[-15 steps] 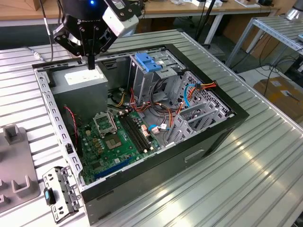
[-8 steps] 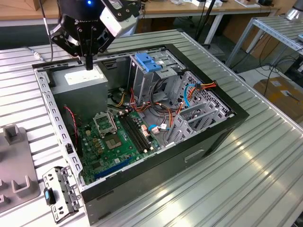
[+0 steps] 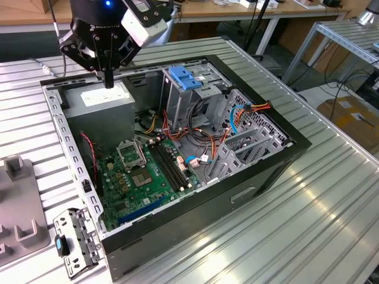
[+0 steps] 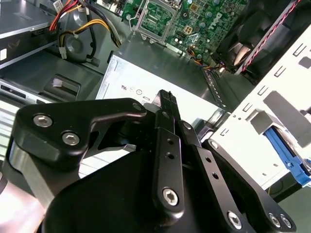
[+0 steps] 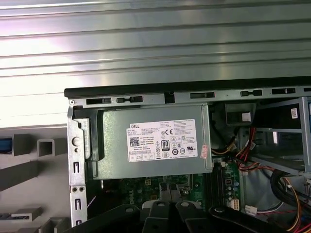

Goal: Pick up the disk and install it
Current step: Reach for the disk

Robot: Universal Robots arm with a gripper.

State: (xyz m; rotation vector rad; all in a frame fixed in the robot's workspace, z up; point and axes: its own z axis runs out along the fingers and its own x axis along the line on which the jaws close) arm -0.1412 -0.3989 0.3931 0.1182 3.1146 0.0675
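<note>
Currently the tool [image 3: 109, 81] hangs with its fingers pressed together and nothing between them, just above the power supply [image 3: 98, 97] in the open computer case [image 3: 237, 195]. Off to the tool's side, beyond the case wall, a bright blue rail of what looks like the disk [image 4: 287, 156] shows, apart from the tool.

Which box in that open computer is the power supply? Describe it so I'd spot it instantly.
Find the open black computer case on the ribbed metal table, then its corner beneath the black gripper. The power supply is the grey metal box with a white label, unlike the green circuit board beside it.
</note>
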